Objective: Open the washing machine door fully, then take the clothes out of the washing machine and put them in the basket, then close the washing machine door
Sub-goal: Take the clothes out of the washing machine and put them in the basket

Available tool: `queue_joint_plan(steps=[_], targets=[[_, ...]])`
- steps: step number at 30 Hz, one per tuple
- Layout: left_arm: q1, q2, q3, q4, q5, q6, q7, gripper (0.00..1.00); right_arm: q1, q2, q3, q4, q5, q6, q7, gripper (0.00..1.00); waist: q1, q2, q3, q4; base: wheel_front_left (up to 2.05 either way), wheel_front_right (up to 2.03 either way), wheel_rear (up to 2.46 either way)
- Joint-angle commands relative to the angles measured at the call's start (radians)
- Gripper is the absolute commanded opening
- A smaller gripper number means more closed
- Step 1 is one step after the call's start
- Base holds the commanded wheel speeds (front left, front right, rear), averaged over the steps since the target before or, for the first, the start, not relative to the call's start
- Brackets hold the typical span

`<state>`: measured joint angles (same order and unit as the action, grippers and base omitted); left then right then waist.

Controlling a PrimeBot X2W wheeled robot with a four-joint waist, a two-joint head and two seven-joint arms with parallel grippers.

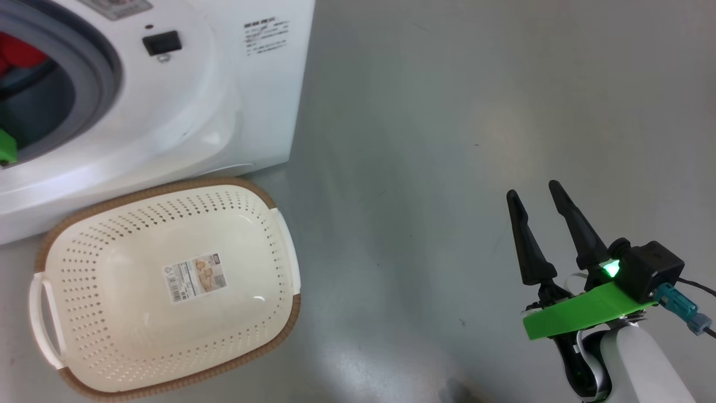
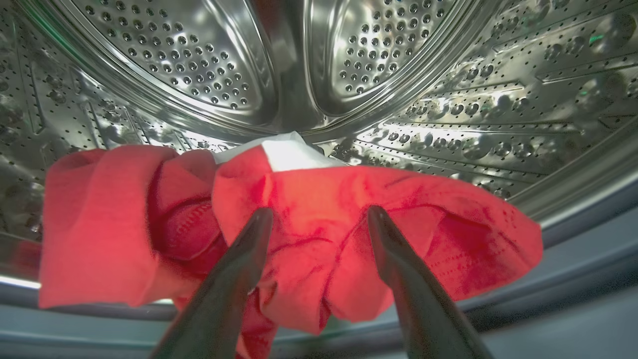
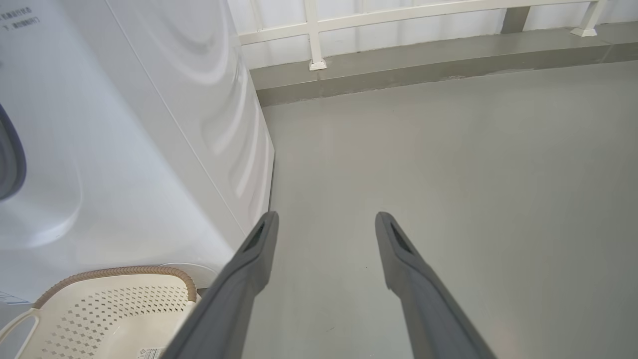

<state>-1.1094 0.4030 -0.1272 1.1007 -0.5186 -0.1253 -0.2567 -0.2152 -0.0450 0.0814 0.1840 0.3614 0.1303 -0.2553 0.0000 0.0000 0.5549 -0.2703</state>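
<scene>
Left gripper (image 2: 319,212): both fingers (image 2: 234,279) are spread wide, with nothing clamped between them. Right gripper (image 1: 532,189): its jaws are equally wide and empty, hanging over bare floor (image 1: 425,112).

The washing machine (image 1: 184,112) fills the upper left of the head view. Its mouth is uncovered and ringed by the grey gasket (image 1: 109,67), but the frame edge cuts the opening off. We cannot tell how far the door is swung back.

Through the left wrist camera we look into the steel drum (image 2: 448,99). Our left fingers point straight in.

The basket (image 1: 100,240) stands on the floor just in front of the machine, below its mouth. It holds no garments, and only its paper label (image 1: 194,277) shows on the bottom.

The clothes (image 2: 309,199) lie directly ahead of the left fingers, low in the drum near the front lip. The red heap's long axis runs crosswise to the fingers, left to right in the wrist view. The finger gap is centred on its middle fold, and a white panel (image 2: 286,149) sits at the far side of the heap.

Judgement: the left arm is the nearer one by far, since the right is well apart from the machine, beyond the basket.

Unclear:
- Whether the fingertips already touch the cloth or stop just short.
- How many garments make up the heap.
- What lies under its near edge, behind the fingers.
- A green piece (image 1: 6,146) inside the mouth, which is cropped and which we take for our left wrist mount.
</scene>
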Motion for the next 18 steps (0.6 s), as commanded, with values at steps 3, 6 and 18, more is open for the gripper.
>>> queue_joint_plan(steps=[3,6,18], targets=[[-0.018,0.068,0.002,0.01,0.025,-0.005,-0.005,1.0,-0.006,-0.005,0.028,-0.027,0.008,0.0,-0.006,1.0,0.0,0.0,-0.001,-0.011,0.0,0.0,0.0],[-0.026,0.071,-0.014,0.027,0.041,-0.005,-0.005,1.0,-0.004,-0.005,0.033,-0.028,0.006,0.0,-0.006,1.0,0.0,0.0,-0.001,-0.016,0.0,0.0,0.0],[-0.036,0.087,-0.04,0.061,0.099,-0.004,-0.005,1.0,-0.003,-0.005,0.068,-0.03,0.009,0.0,-0.006,1.0,0.0,0.0,-0.006,-0.045,0.0,0.0,0.0]])
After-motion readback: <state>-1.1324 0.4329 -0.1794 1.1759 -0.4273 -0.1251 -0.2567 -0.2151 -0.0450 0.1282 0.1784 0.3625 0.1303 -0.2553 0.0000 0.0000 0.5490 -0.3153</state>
